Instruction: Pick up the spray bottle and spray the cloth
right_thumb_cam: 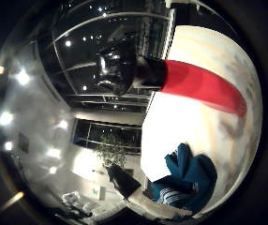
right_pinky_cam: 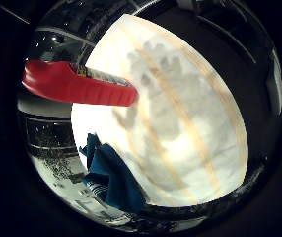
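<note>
Red spray bottle (right_pinky_cam: 77, 88) standing upright near the table (right_pinky_cam: 190, 123) edge, blue cloth (right_thumb_cam: 190, 180) bunched at another edge, well apart. Fingers out of view; cannot tell. Best brought in from the side around the bottle's neck before closing.

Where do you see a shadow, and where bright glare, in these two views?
Little finger side view: a grey shadow shaped like the hand falls across the pale table, beside the red bottle. Thumb side view: the table near the blue cloth is washed out white, and ceiling lights flare into soft blobs.
</note>
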You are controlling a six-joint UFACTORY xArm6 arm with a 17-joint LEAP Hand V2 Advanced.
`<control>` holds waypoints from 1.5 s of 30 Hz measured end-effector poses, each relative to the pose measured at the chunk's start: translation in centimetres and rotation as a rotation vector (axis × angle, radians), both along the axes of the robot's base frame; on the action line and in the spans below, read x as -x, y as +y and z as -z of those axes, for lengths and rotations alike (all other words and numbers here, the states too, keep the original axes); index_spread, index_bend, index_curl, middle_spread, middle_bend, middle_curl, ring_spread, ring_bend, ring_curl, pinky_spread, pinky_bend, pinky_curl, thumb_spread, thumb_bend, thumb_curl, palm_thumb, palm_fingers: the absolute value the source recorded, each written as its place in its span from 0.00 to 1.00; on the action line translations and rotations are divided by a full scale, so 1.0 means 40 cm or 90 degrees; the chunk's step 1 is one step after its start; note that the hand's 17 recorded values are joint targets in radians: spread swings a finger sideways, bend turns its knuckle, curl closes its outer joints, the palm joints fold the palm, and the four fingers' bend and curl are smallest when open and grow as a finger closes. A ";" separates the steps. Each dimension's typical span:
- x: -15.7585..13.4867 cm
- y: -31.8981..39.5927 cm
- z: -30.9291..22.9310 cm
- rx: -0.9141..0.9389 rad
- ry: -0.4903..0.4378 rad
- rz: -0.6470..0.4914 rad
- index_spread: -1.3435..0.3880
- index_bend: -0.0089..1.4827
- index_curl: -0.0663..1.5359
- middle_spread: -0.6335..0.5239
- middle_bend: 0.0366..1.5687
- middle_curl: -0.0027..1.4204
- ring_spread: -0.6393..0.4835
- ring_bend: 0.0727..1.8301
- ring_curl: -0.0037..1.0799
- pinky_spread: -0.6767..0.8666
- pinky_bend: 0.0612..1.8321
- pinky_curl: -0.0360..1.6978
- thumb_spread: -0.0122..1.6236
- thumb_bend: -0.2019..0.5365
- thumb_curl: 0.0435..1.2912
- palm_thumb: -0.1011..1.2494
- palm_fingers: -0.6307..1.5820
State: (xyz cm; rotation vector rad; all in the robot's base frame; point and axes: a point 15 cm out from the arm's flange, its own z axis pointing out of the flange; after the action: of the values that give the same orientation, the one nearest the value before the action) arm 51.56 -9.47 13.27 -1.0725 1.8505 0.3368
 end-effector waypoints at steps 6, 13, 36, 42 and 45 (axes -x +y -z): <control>-0.054 0.044 -0.005 -0.002 -0.011 -0.009 0.71 0.11 0.20 0.72 0.11 0.23 0.77 0.18 0.25 0.69 0.21 0.20 0.58 0.24 0.20 0.32 0.30; -0.101 0.048 0.012 0.001 -0.011 -0.013 0.72 0.11 0.20 0.70 0.14 0.24 0.75 0.19 0.25 0.66 0.18 0.19 0.59 0.24 0.20 0.34 0.34; -0.183 0.100 0.064 -0.072 -0.028 -0.014 0.59 0.58 0.48 0.44 0.70 0.49 0.39 0.65 0.52 0.26 0.63 0.35 0.60 0.30 0.28 0.77 0.88; -0.197 0.125 0.025 -0.128 -0.058 -0.033 0.63 0.72 0.53 0.46 0.82 0.51 0.40 0.75 0.59 0.32 0.70 0.44 0.59 0.26 0.37 0.87 0.82; -0.196 0.129 0.009 -0.137 -0.070 -0.042 0.65 0.77 0.53 0.46 0.84 0.50 0.41 0.76 0.60 0.33 0.70 0.49 0.59 0.27 0.41 0.90 0.82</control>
State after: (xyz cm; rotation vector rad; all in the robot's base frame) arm 59.39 -4.30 12.92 -0.9845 1.6436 0.4950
